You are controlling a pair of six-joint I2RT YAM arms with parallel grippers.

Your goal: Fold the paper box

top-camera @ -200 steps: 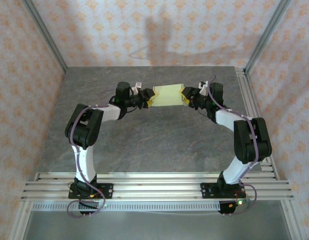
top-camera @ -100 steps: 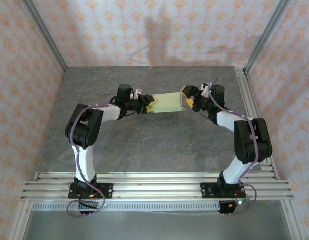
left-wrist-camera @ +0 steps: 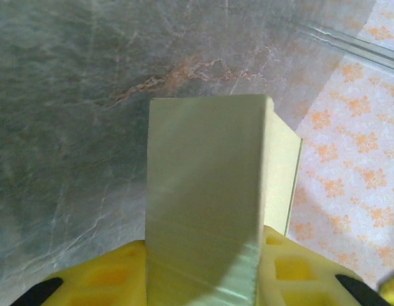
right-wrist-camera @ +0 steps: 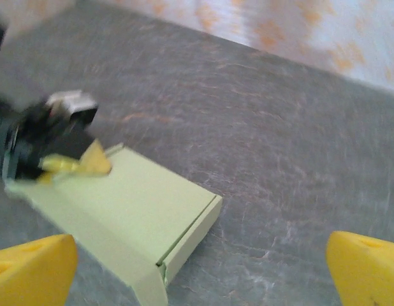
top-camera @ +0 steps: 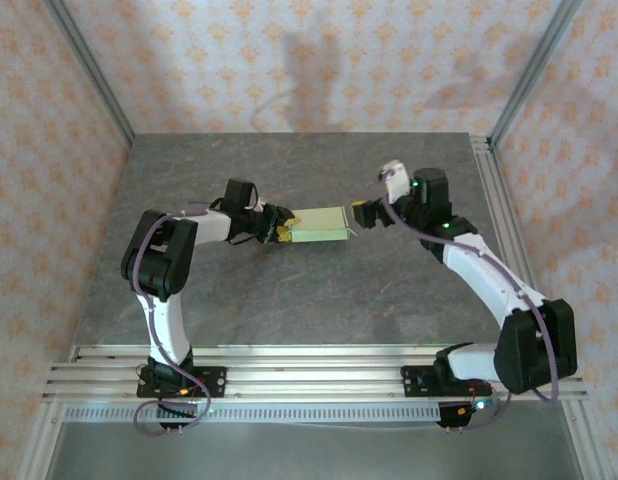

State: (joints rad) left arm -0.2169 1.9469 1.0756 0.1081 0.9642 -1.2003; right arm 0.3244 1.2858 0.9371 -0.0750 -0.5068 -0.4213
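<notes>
Where the two arms reach in toward each other, around the middle of the desk [top-camera: 289, 300], is the paper box [top-camera: 319, 224]. It is pale green, thin and flat, with straight edges and square corners. It looks smooth, like card. In the right wrist view the box [right-wrist-camera: 133, 210] is folded up, and one small flap [right-wrist-camera: 149, 287] sticks out at a corner. I cannot tell if the box touches the desk.

The left jaws are clenched on the left end of the box. In the left wrist view the box [left-wrist-camera: 203, 191] stands on its edge between the yellow fingertips [left-wrist-camera: 292, 268]. The right jaws are spread wide and hold nothing. They are just to the right of the box and do not touch it.

The left arm [top-camera: 164, 250] and the right arm [top-camera: 479, 265] are black and white.

The desk is grey, with thin pale lines like stone. There is lots of open room on it, near and far. Shiny metal rails [top-camera: 319, 365] run along the near edge. Walls [top-camera: 289, 60] with little orange flowers stand at the left, right and far sides.
</notes>
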